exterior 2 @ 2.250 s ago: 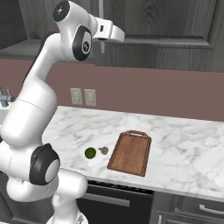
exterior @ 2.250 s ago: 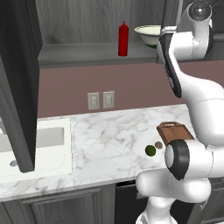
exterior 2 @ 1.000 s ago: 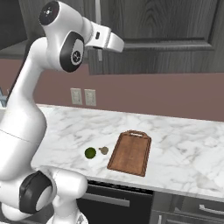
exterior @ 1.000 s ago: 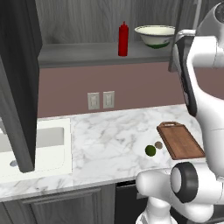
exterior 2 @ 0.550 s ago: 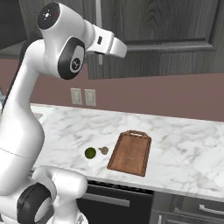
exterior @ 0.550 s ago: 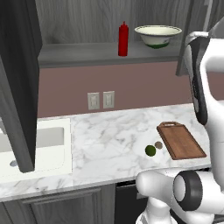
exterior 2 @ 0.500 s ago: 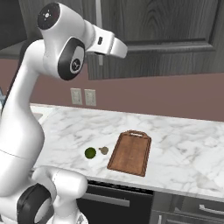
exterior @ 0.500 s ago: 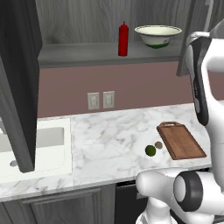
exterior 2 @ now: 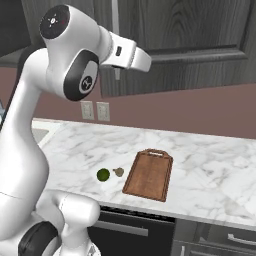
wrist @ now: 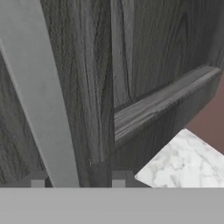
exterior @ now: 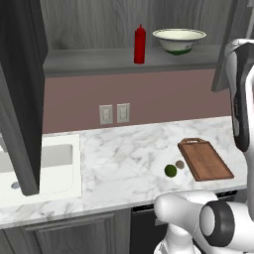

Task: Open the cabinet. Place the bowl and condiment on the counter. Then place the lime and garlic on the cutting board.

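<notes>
End effector (wrist: 78, 177): we are seeing its two dark tips standing partly apart around the cabinet door's (wrist: 144, 65) slim metal handle (wrist: 41, 100); whether they are pinching it we cannot tell.
Handle axis: running lengthwise away from the tips.
Bowl (exterior: 179, 40) and red bottle (exterior: 140, 44): sitting on the open shelf (exterior: 124, 60), above the tabletop (exterior: 124, 158).
Our judgement: door is swinging outward.

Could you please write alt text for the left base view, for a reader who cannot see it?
An open dark grey wood-grain wall cabinet holds a red squeeze bottle and a cream-white bowl with a green base on its shelf. Below, on the white marble counter, a dark green lime and brownish garlic lie beside a reddish-brown wooden cutting board.
</notes>
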Tool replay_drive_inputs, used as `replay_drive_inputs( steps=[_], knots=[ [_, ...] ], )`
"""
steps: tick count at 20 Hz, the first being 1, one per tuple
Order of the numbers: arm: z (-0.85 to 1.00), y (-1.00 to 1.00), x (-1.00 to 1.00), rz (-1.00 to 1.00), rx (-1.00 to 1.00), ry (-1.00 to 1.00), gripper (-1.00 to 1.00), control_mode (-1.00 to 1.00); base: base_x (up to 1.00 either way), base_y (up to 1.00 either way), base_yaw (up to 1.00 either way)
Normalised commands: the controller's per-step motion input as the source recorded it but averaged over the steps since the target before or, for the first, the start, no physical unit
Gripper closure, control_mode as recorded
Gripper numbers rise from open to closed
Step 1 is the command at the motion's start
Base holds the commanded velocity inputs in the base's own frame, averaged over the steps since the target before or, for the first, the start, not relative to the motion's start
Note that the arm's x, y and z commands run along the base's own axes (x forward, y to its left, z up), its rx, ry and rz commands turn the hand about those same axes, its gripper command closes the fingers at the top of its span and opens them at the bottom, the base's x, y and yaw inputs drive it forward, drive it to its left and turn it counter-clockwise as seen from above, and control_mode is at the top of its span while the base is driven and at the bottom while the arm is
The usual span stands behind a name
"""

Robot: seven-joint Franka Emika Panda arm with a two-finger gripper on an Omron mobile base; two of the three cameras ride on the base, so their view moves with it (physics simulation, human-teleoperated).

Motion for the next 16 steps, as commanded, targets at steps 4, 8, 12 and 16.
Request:
replay_drive_inputs(
  steps=[4,8,12,16],
  knots=[
    [0.00,-1.00,-0.49,0.00,0.00,0.00,1.00,-1.00,0.00,0.00,0.00],
    [0.00,-1.00,-0.44,0.00,0.00,0.00,1.00,-1.00,0.00,0.00,0.00],
    [-0.02,-1.00,-0.39,0.00,0.00,0.00,1.00,-1.00,0.00,0.00,0.00],
    [-0.03,-1.00,-0.39,0.00,0.00,0.00,1.00,-1.00,0.00,0.00,0.00]
  ],
)
